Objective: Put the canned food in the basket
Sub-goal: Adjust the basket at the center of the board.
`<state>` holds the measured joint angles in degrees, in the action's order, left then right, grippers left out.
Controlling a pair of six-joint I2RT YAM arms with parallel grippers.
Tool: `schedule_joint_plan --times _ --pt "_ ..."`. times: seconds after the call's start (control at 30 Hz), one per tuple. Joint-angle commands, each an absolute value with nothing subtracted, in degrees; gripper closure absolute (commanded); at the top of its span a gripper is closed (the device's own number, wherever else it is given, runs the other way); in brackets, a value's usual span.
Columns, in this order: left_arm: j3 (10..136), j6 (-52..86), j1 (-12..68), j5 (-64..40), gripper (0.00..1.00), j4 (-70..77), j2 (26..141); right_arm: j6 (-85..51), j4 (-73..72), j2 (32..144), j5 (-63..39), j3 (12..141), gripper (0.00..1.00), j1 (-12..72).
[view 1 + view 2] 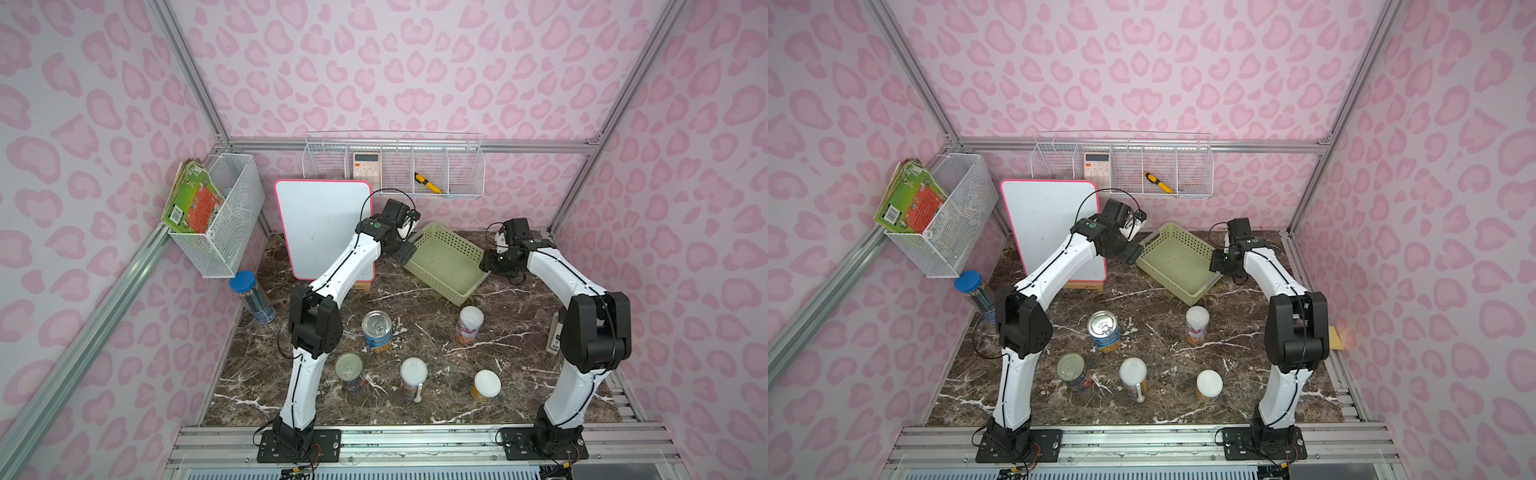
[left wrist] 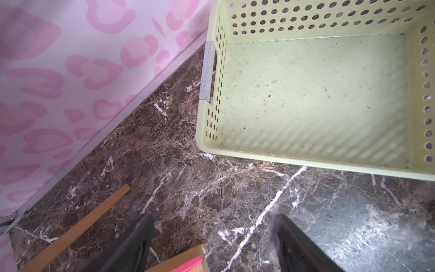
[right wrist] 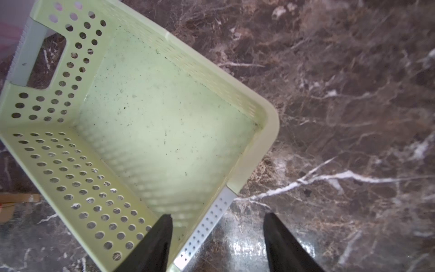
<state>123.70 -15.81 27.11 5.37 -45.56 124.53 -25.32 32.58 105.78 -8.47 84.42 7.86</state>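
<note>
Basket (image 1: 457,240) between left hand (image 1: 408,254) and right hand (image 1: 487,265), jaws apart — cans (image 1: 377,328) outside

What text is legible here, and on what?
No text reads clearly.
Blue-yellow can: white lettering, blurred.
Dark can: label blurred.
Red-label can: print blurred.
Middle white-lid can: label blurred.
Yellow-label can: label blurred.
Book: barcode and print too small.
Calculator: keys too small.

Robot lab booth, aluminium frame (image 1: 540,146)
</note>
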Motion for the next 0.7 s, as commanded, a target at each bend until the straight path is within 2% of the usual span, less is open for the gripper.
schedule_joint_plan --times 0.0,0.23,0.5,0.67 --pt "122.0 -14.7 27.1 4.5 0.15 -44.7 123.0 -31.7 27.1 105.6 -12.3 83.4 0.35 8.6" --pt "119.7 -13.5 27.3 4.6 0.14 -43.9 121.7 -32.3 28.4 109.6 -10.8 84.0 0.35 9.6" --pt "117.5 -12.4 27.4 4.7 0.14 -43.6 118.8 -30.0 30.7 112.9 -7.6 84.9 0.4 9.8" --pt "115.7 -12.2 27.5 5.6 0.14 -43.4 117.0 -23.9 37.9 119.0 -4.7 95.3 0.62 10.0"
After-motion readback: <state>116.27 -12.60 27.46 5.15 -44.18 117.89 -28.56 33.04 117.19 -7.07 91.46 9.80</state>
